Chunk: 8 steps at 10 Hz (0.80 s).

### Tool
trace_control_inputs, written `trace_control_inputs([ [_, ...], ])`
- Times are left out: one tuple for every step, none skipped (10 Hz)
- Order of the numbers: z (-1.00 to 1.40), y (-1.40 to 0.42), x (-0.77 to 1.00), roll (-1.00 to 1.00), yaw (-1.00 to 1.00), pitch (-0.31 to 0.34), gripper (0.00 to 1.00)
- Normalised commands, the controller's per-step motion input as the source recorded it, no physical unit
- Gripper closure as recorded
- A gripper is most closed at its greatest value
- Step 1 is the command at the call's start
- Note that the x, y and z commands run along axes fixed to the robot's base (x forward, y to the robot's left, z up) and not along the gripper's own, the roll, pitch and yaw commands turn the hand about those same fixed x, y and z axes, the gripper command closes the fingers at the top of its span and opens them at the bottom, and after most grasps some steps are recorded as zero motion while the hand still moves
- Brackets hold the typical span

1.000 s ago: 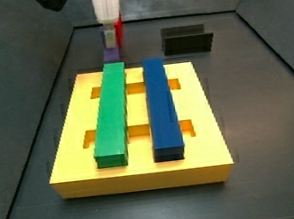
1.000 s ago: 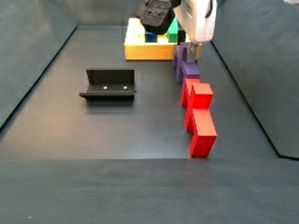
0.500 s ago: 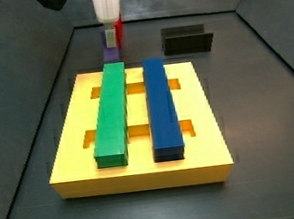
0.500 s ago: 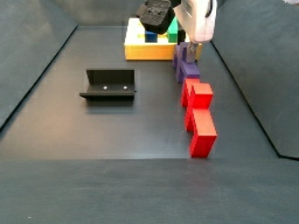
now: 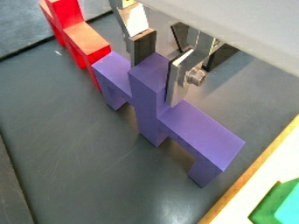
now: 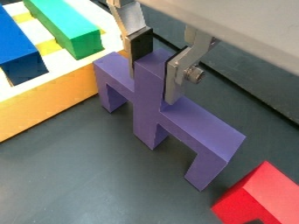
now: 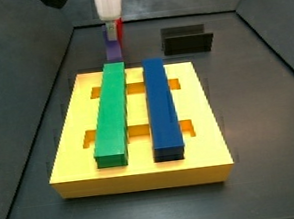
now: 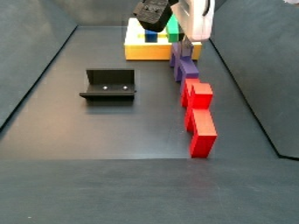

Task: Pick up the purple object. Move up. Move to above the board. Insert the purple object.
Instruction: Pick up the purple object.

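Gripper (image 6: 156,63) clamps my purple object's (image 6: 163,122) raised middle (floor contact unclear) beside the board's (image 6: 41,101) edge; lift, carry, insertion remain.

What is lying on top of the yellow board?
On the board lie a green bar and a blue bar, side by side. They cover parts of its slots. The gripper straddles the purple object beyond the board.

text: none readable | labels: none | numbers: none
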Motion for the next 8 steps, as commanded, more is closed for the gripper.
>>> trace_control_inputs([
  [0.00,0.00,0.00,0.00,0.00,0.000,1.00],
  [0.00,0.00,0.00,0.00,0.00,0.000,1.00],
  [0.00,0.00,0.00,0.00,0.00,0.000,1.00],
  [0.00,0.00,0.00,0.00,0.00,0.000,1.00],
  [0.00,0.00,0.00,0.00,0.00,0.000,1.00],
  [0.00,0.00,0.00,0.00,0.00,0.000,1.00],
  [0.00,0.00,0.00,0.00,0.00,0.000,1.00],
  [0.00,0.00,0.00,0.00,0.00,0.000,1.00],
])
